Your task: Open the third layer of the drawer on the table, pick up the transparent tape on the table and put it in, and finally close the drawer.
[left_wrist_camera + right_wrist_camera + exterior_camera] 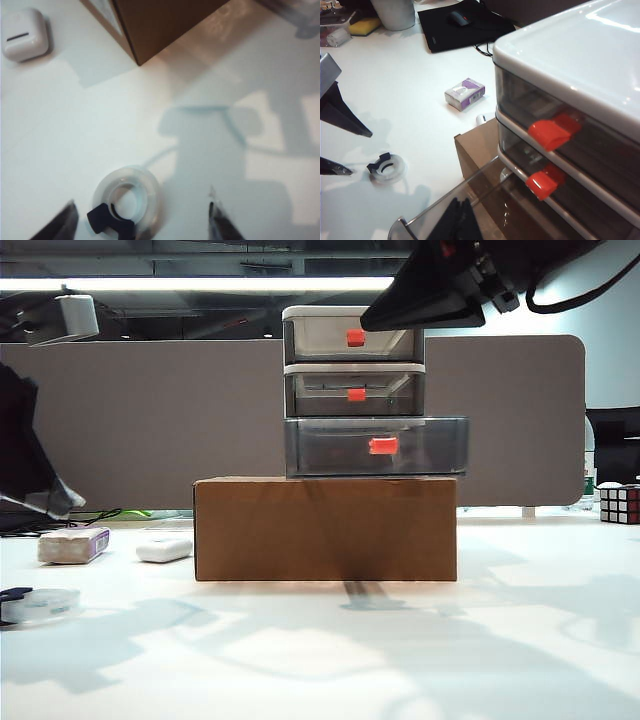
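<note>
The drawer (354, 390) stands on a brown cardboard box. Its third layer (440, 445) is pulled out towards the front, red handle (383, 446) showing; in the right wrist view its clear front wall (445, 197) juts over the table (400, 660). My right gripper (456, 222) hovers over that open layer, fingers pressed together and empty. The transparent tape (131, 192) lies flat on the table at the far left (40, 604), its black piece facing my left gripper (141, 226). That gripper is open, still above the table and short of the roll, not touching it.
The cardboard box (325, 530) fills the table's middle. A white oblong bar (164, 548) and a grey block with a purple label (73, 545) lie left of it. A Rubik's cube (620, 504) sits far right. A grey partition stands behind.
</note>
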### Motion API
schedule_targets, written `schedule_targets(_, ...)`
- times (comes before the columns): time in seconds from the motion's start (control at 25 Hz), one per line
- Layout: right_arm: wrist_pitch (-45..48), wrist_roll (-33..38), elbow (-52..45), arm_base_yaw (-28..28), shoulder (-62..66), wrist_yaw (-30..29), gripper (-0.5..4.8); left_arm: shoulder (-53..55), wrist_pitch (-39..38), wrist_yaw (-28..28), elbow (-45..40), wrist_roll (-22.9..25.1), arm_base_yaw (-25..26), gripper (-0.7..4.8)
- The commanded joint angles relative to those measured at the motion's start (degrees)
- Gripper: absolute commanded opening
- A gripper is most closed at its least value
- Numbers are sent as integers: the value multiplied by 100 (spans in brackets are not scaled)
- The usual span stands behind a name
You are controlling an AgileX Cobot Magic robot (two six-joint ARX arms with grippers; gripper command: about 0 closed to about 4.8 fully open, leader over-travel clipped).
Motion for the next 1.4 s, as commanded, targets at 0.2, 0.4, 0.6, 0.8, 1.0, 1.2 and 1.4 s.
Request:
schedule_targets(0.2, -195, -15, 24, 2, -24, -31, -1, -11, 297, 1462, -98, 1628, 603, 249)
schedule_targets(0.4, -367, -17, 20, 2, -24, -31, -1, 9, 457, 3670, -264, 2006, 2616, 362)
schedule_targets(0.6, -356, -17, 20, 2, -24, -33, -1, 776, 855, 4787, -378, 2142, 3491, 462)
schedule_targets(0.8, -387, -20, -2, -2, -13, -114, -1, 1860, 1274, 4597, -385, 2380, 3289, 467)
schedule_targets(1.0, -402, -44, -13, -2, -15, -114, -1, 2730, 1550, 4531, -385, 3027, 3180, 467)
schedule_targets(1.2, -404, -44, -13, -2, -15, -111, -1, 3147, 2061, 4487, -385, 3060, 3101, 467)
schedule_targets(1.4, -404, -44, -15, -2, -15, -111, -1, 3517, 2284, 4236, -385, 3300, 2758, 467)
